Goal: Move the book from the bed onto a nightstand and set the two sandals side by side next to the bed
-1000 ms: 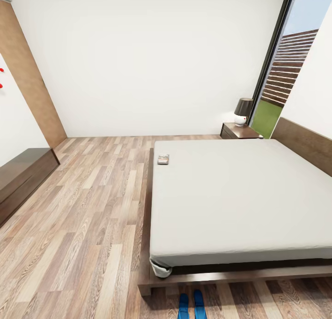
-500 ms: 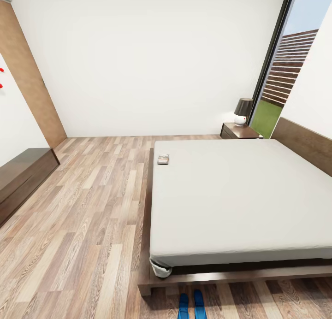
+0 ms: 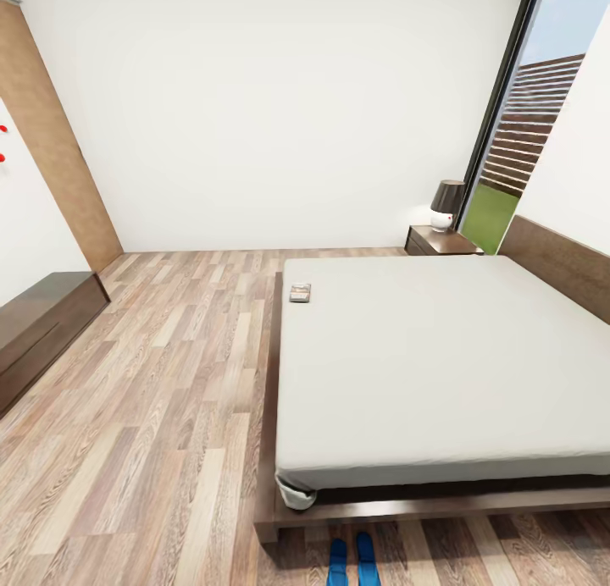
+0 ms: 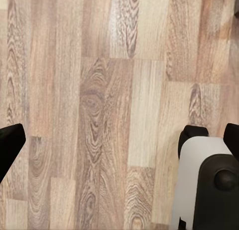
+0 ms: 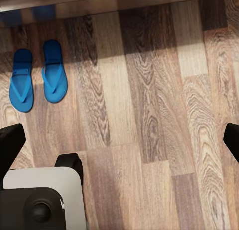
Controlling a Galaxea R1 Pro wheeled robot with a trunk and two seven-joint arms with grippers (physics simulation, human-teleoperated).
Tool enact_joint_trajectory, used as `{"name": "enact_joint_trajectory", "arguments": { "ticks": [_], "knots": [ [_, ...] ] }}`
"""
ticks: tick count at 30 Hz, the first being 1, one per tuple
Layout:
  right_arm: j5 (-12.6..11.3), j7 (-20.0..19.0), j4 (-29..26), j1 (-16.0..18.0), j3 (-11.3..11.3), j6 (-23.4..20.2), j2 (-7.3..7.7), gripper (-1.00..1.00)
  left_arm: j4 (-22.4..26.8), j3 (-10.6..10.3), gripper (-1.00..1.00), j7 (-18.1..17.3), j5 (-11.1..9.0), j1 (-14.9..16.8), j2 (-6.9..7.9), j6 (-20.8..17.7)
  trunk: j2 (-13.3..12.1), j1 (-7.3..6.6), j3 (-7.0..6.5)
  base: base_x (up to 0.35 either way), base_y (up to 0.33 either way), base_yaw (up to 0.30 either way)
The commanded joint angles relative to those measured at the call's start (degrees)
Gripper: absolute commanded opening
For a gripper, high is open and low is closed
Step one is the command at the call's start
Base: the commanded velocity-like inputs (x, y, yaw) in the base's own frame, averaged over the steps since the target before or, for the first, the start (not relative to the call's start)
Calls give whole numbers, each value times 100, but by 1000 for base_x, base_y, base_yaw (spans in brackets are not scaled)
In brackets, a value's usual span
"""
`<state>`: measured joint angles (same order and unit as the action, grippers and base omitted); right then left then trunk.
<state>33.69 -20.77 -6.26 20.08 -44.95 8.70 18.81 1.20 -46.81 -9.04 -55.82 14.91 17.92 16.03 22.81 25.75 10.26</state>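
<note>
Book (image 3: 300,293) on bed (image 3: 440,357) nr edge, sandals (image 5: 38,73) paired on floor; both claws spread.

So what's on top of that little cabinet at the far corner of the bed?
On the nightstand stands a lamp with a dark shade and white base. The mattress of the bed hides the cabinet's lower part.

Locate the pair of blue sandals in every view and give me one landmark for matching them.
Head view: the sandals lie side by side on the floor at the bottom edge, by the bed frame.
Left wrist view: not in it.
Right wrist view: sandals upper left.
Shared landmark: the wood-plank floor.
</note>
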Motion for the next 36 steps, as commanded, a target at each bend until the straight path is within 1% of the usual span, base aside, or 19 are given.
{"name": "enact_joint_trajectory", "arguments": {
  "ticks": [1, 11, 18, 32, 36],
  "knots": [
    [50, -21, 2, 5, -49, 18, 1, 100, -3, -39, 100, -29, -61, 4, -4, 9, 11, 3, 11, -43, 70, 0],
    [50, 13, 2, -2, -49, 18, -30, 100, -1, -46, 100, -28, -61, 4, -45, 19, 11, 3, 11, -64, 79, 0],
    [50, 26, 2, -4, -49, 18, -69, 100, 3, -47, 100, -28, -61, 4, -50, 22, 11, 3, 11, -21, 18, 0],
    [50, 34, 2, -4, -49, 18, -85, 100, 3, -47, 100, -28, -61, 4, -55, 27, 11, 3, 14, -72, 40, 9],
    [50, 37, -1, -4, -49, 20, -139, 100, 3, -47, 100, -28, -61, 4, -56, 30, 11, 3, 25, -16, 9, 117]
  ]
}}
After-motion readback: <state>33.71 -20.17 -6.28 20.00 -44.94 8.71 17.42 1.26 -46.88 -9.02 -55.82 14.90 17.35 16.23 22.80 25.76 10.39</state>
